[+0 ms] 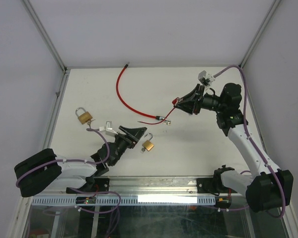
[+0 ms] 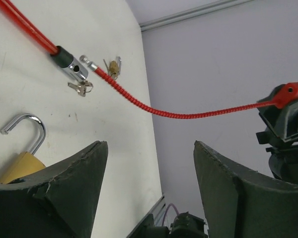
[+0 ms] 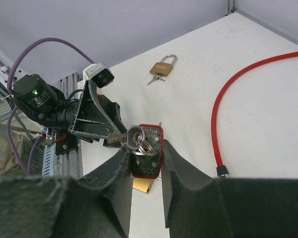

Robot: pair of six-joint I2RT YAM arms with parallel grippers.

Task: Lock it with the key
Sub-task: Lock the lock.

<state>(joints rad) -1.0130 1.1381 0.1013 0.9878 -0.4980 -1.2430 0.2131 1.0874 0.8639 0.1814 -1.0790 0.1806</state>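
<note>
Red padlock (image 3: 148,159) is pinched between the jaws of the right gripper (image 3: 146,148). It is held off the desk (image 1: 198,148), toward 2 o'clock from the desk's middle in the top view. A bunch of keys (image 3: 134,136) on a ring lies against the padlock's upper end. Whether any key sits in the keyhole cannot be told.

A thin red coil (image 2: 139,103) reaches from the padlock through the air, its free end off the desk. In the top view it passes over the metal end piece (image 2: 72,68) of the thick red cable (image 1: 120,91). That cable lies on the desk and curves away toward 12 o'clock. A loose pair of small keys (image 2: 81,88) lies just beside the end piece. A small brass item (image 2: 113,67) lies near it, too small to make out.

The left gripper (image 1: 137,135) is low over the desk, just off the middle toward 7 o'clock, with its jaws spread wide. An open brass padlock (image 1: 148,145), its shackle swung free, lies on the desk just beside the gripper, at 4 o'clock from it. In the left wrist view it shows partly behind one finger (image 2: 69,188). A closed brass padlock (image 1: 84,116) lies toward 9 o'clock near the desk's edge, well apart from both grippers.
</note>
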